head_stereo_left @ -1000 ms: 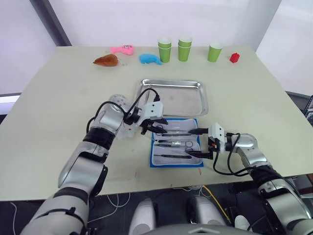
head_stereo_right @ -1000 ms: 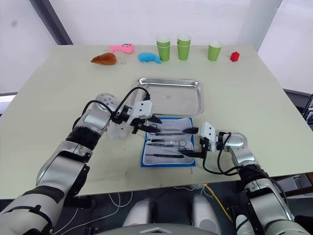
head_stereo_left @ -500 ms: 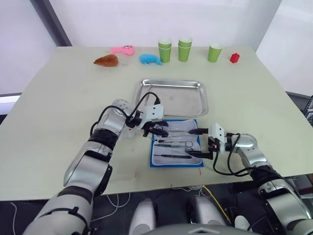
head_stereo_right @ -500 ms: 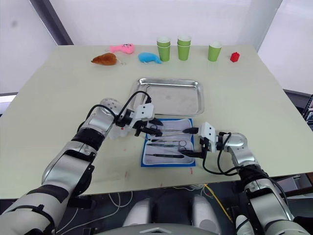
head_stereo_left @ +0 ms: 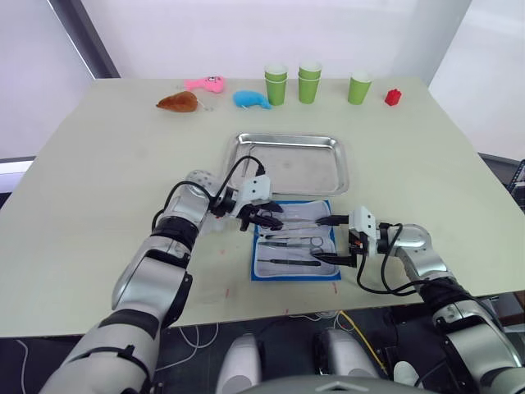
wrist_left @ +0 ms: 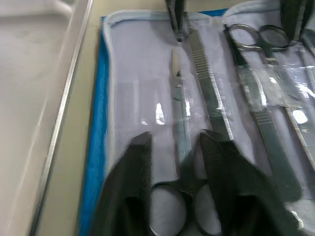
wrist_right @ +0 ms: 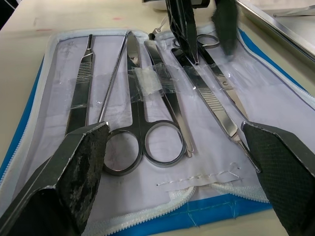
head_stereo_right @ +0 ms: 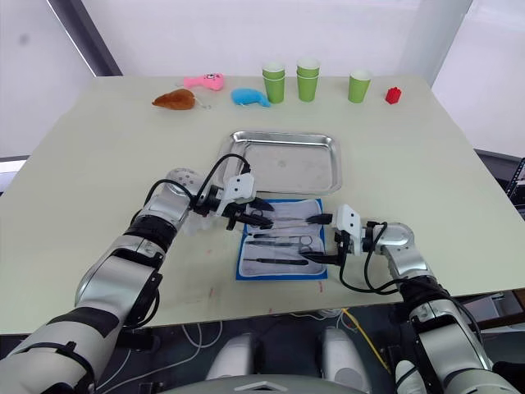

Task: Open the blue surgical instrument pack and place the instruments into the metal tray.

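We see the blue surgical instrument pack (head_stereo_left: pixel 296 240) lying open on the table (head_stereo_left: pixel 98 180), its pale lining up, just at 6 o'clock of the metal tray (head_stereo_left: pixel 289 162), whose near rim almost meets the pack's far edge. The tray holds a slim metal instrument at its left end. The instruments (wrist_right: pixel 142 123) lie side by side under clear straps in the lining: ring-handled scissors, slim forceps and flat ribbed handles.

The left arm reaches in from 9 o'clock, elbow bent and forearm low over the table, so that the left gripper (head_stereo_left: pixel 267 218) sits at the pack's far left corner. In the left wrist view its fingers (wrist_left: pixel 129 191) stand narrowly apart, straddling the shank of one pair of scissors (wrist_left: pixel 181 123) just above its ring handles; we cannot tell whether the pads press the steel.

The right arm comes in from 4 o'clock, forearm pointing toward 9 o'clock and wrist level, with the right gripper (head_stereo_left: pixel 330 240) at the pack's right edge. Its fingers (wrist_right: pixel 74 167) are spread wide, one near the far right corner and one near the near right corner, holding nothing.

Along the far edge of the table, from 11 to 1 o'clock, stand a brown toy (head_stereo_left: pixel 179 102), a pink toy (head_stereo_left: pixel 206 83), a blue whale toy (head_stereo_left: pixel 251 99), green cups (head_stereo_left: pixel 309 81) and a red block (head_stereo_left: pixel 394 97).
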Controlling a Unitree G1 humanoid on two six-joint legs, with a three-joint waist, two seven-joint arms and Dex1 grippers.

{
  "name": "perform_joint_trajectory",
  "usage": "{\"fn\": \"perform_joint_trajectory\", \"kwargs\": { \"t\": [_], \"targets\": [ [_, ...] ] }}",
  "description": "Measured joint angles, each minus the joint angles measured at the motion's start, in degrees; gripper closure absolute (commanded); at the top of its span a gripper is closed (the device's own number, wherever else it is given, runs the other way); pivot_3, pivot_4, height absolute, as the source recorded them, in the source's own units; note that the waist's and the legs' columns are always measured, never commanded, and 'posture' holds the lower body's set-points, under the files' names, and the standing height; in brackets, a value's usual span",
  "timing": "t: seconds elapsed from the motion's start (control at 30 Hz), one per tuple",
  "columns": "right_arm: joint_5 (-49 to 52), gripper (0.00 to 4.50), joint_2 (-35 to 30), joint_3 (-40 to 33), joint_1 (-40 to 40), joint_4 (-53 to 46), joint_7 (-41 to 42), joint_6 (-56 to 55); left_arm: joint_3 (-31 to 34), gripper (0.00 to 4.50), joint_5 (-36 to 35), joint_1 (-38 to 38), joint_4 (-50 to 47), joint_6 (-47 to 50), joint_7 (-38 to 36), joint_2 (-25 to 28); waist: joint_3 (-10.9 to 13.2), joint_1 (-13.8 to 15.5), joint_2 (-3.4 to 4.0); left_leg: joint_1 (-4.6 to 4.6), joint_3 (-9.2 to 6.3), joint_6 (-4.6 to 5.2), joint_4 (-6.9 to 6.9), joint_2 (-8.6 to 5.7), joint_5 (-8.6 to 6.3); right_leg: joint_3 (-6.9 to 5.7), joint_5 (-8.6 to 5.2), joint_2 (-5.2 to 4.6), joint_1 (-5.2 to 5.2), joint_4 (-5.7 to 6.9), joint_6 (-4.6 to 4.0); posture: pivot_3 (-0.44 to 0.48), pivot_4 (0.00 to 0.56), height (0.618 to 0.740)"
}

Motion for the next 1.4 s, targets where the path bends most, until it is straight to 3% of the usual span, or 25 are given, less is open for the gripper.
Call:
{"fn": "perform_joint_trajectory", "kwargs": {
  "t": [0.43,0.93,1.4],
  "targets": [
    [-0.2,0.00,0.0,0.1,-0.2,0.1,-0.1,0.0,-0.5,4.47,0.6,-0.4,0.0,-0.9,-0.3,0.2,0.0,0.0,0.08,0.00,-0.04,0.00,0.00,0.00,0.00,0.01,-0.04,0.02,0.00,0.00,0.07,0.000,0.150,0.739],
    [-0.2,0.00,0.2,0.1,-0.2,0.1,-0.1,0.0,-4.1,4.47,3.7,-0.1,-15.5,14.6,-1.8,2.6,0.0,-0.1,0.08,-0.01,-0.05,0.00,-0.02,0.03,0.00,0.03,-0.05,0.04,-0.02,0.00,0.08,0.000,0.150,0.739],
    [-0.2,0.00,0.4,0.1,-0.3,0.1,-0.1,0.0,-5.2,4.47,4.0,-0.1,-23.1,20.6,-3.9,5.5,0.2,-0.2,0.18,-0.03,-0.05,0.00,-0.05,0.05,0.00,0.05,-0.05,0.07,-0.03,0.00,0.08,0.000,0.150,0.739]
  ]
}}
